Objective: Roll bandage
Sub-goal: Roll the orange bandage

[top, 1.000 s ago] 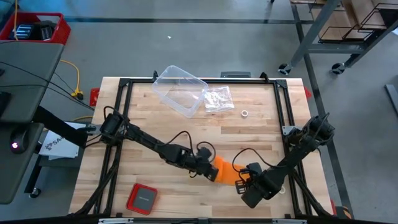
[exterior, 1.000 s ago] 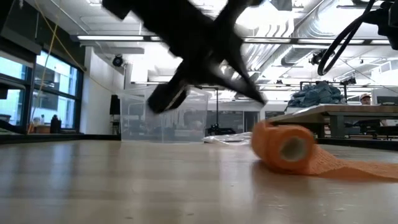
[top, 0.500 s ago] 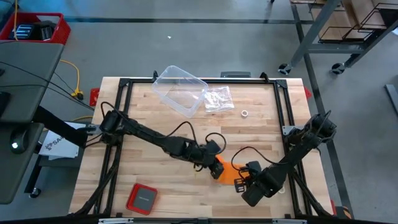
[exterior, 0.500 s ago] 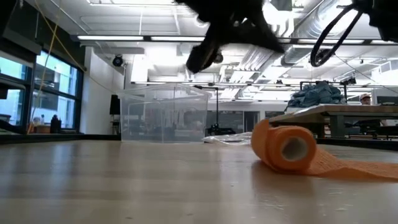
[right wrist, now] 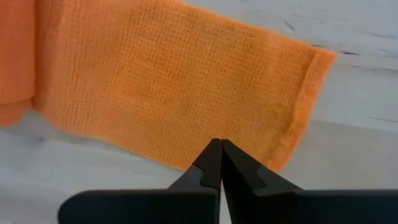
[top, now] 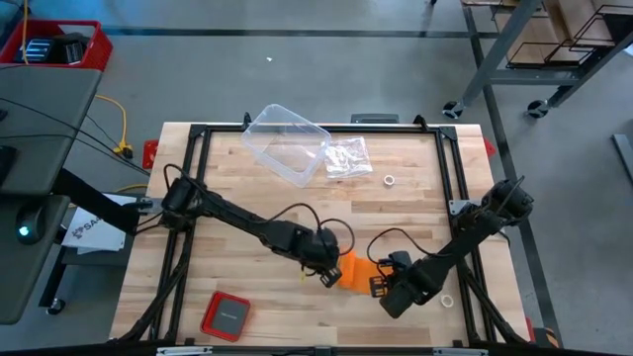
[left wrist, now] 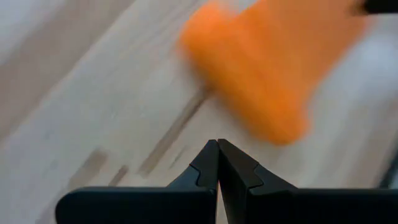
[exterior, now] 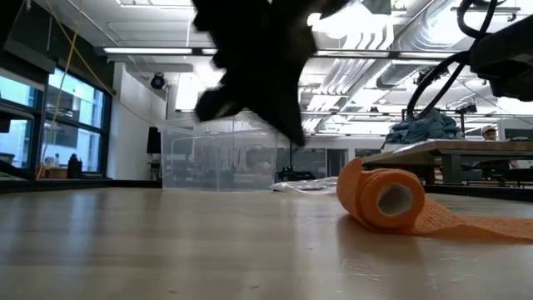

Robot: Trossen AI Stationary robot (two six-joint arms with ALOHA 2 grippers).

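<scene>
Wooden table (top: 257,188), black frame along its edges. Toward the far edge, a clear plastic tub (top: 286,143) lying tilted, a crinkled clear bag (top: 347,158) just beside it, a small white ring (top: 390,181) a little farther on. Near the front-left corner, a small red square case (top: 226,315).

Bandage (top: 355,267) near the front middle of the table, between the two arms: bright orange, mostly wound into a short roll lying on its side, open core seen in the low view (exterior: 385,198), with a flat tail of mesh fabric spread on the wood away from the roll.

Left pincer (top: 329,276) pressed together, pinching nothing, just beside the roll end of the bandage; in the left wrist view the tips (left wrist: 218,163) close before the orange roll (left wrist: 261,68).

Right pincer (top: 377,288) also pressed together, empty, just at the edge of the flat tail (right wrist: 180,87), tips (right wrist: 219,163) meeting over its near border.
</scene>
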